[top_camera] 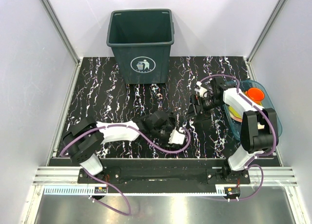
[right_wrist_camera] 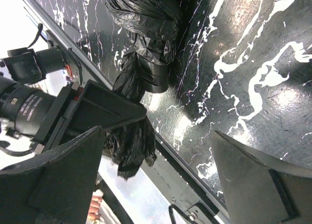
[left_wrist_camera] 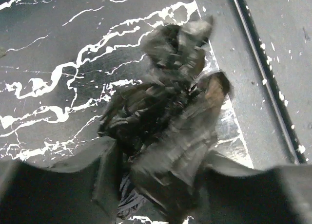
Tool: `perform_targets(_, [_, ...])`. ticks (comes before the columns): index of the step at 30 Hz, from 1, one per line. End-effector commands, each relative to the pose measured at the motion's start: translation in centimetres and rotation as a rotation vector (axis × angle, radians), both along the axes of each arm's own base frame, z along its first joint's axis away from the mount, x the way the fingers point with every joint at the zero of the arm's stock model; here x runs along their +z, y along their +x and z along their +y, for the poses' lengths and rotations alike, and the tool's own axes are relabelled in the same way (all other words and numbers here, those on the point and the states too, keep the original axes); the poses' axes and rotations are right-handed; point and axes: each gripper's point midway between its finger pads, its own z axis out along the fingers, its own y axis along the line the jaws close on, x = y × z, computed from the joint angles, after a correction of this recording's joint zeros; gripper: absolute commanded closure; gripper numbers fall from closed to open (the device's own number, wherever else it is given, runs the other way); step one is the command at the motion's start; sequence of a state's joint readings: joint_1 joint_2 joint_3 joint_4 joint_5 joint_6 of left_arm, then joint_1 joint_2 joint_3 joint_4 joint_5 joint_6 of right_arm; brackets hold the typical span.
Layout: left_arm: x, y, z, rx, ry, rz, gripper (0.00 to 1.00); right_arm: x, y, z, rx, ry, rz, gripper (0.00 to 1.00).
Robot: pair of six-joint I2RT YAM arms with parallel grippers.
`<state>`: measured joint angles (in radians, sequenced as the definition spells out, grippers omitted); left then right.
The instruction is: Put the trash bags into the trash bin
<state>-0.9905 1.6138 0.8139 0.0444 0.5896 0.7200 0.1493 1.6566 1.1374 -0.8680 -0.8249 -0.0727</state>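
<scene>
Trash bags (top_camera: 158, 122) crumpled on desk (top_camera: 107, 102), centre, near front edge, well apart from trash bin (top_camera: 141, 48) standing at far side. Left jaws pinched on wad (film bulges out either side; wrist view blurred). Right jaws wide, empty, near bundle on its right. Lift high, I reckon: loose tail could snag bin's rim. Get wad over opening before letting go; right arm could gather trailing film.

Dark green square plastic bin (top_camera: 141, 44): mouth open, unobstructed. Black white-veined marble worktop (top_camera: 105, 102) directly before bin is bare. Further before bin: left end effector (left_wrist_camera: 156, 185) clamping crumpled black film bag (left_wrist_camera: 165, 117). Toward bin's right: right end effector (right_wrist_camera: 157, 132), shallow blue tray (top_camera: 269, 96).
</scene>
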Motion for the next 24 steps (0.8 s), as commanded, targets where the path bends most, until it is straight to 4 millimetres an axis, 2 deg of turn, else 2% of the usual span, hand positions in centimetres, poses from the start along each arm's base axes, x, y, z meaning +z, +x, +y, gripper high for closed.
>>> perform_targets(1, [5.3, 1.3, -3.4, -0.042, -0.114, -0.063, 0.62, 0.1, 0.3, 0.2, -0.016, 0.028, -0.003, 0.00])
perform_targets(2, [6.1, 1.5, -3.7, -0.027, -0.118, -0.050, 0.74, 0.1, 0.3, 0.3, -0.018, 0.028, -0.001, 0.00])
perform_targets(3, [6.1, 1.1, -3.0, -0.014, -0.079, -0.012, 0.77, 0.0, 0.3, 0.3, -0.022, 0.033, 0.005, 0.00])
perform_targets(5, [8.7, 0.8, -3.0, -0.009, -0.105, 0.005, 0.81, 0.0, 0.5, 0.6, -0.033, 0.053, 0.015, 0.00])
perform_targets(7, [9.6, -0.3, -2.4, -0.034, -0.105, 0.040, 0.87, 0.0, 0.5, 1.1, -0.031, 0.086, 0.035, 0.00])
perform_targets(8, [10.8, -0.7, -2.1, -0.049, -0.123, 0.034, 0.91, 0.0, 0.8, 1.2, -0.028, 0.097, 0.028, 0.00])
perform_targets(10, [11.4, -1.6, -1.3, -0.079, -0.118, 0.043, 0.97, 0.0, 1.2, 1.6, -0.044, 0.118, 0.053, 0.00])
perform_targets(14, [13.4, -1.6, -0.3, -0.084, -0.122, -0.007, 1.00, -0.2, 2.3, 2.0, -0.058, 0.137, 0.070, 0.00])
perform_targets(17, [15.5, -0.8, 0.8, -0.061, -0.125, -0.034, 1.00, -0.8, 2.9, 1.9, -0.056, 0.123, 0.072, 0.00])
perform_targets(24, [20.3, 2.3, 1.9, 0.026, -0.174, -0.106, 1.00, -1.3, 2.0, 1.6, -0.016, 0.106, 0.077, 0.00])
